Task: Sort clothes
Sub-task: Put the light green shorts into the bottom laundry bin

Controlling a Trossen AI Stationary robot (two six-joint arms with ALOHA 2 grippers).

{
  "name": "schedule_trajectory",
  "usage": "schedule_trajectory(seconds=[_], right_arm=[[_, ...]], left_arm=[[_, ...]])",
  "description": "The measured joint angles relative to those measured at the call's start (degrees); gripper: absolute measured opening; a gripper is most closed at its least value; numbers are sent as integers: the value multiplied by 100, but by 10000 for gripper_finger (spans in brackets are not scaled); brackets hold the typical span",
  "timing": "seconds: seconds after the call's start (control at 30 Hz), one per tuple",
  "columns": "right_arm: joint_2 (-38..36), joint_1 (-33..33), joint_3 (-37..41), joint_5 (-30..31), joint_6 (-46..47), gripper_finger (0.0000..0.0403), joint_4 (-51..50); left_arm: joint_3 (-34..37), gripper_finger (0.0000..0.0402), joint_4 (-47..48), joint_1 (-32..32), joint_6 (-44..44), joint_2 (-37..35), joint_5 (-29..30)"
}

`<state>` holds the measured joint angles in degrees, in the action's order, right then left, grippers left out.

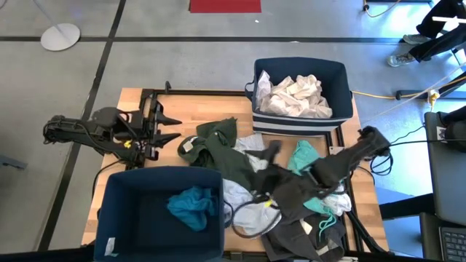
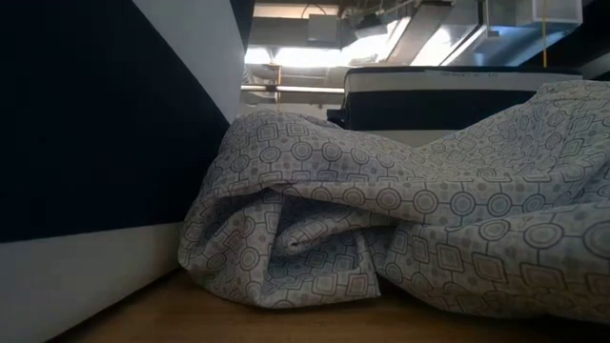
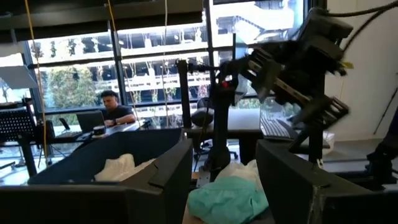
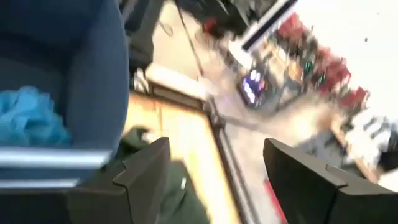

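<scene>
The clothes lie in a heap on the table's middle and right. They include a dark olive green garment (image 1: 218, 145), a teal one (image 1: 302, 156), a light grey patterned one (image 1: 239, 195) (image 2: 400, 238) and a dark grey one (image 1: 298, 234). White garments (image 1: 295, 96) fill the far navy bin (image 1: 342, 73). A teal garment (image 1: 193, 205) lies in the near navy bin (image 1: 116, 204). My right gripper (image 1: 271, 151) (image 4: 217, 180) is open and empty above the heap, over the olive garment (image 4: 155, 199). My left gripper (image 1: 173, 127) (image 3: 224, 186) is open and empty at the table's left, pointing toward the heap.
The near bin takes up the table's near left corner, and its wall (image 2: 95, 114) stands right beside the patterned cloth. The far bin stands at the far right. Bare wood (image 1: 196, 109) shows at the far middle. A person (image 3: 115, 109) sits at a desk beyond the table.
</scene>
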<state>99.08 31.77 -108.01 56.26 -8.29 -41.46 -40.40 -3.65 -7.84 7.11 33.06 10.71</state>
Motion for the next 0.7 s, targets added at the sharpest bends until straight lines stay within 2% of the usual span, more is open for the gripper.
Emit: schedule_trajectory(seconds=[0.2, 0.33, 0.53, 0.7], right_arm=[[-399, 138, 37, -248, 3151, 262, -2887], [-395, 136, 447, -290, 4671, 262, -4243], [-388, 123, 1524, -342, 5554, 262, -4514], [-431, 123, 2161, -731, 5925, 262, -4363]], left_arm=[[66, 166, -36, 0, -70, 356, 1], [68, 166, -181, 0, -72, 788, -1], [68, 166, -296, -1, -70, 1396, 0], [68, 166, -266, -4, -71, 1719, 0]])
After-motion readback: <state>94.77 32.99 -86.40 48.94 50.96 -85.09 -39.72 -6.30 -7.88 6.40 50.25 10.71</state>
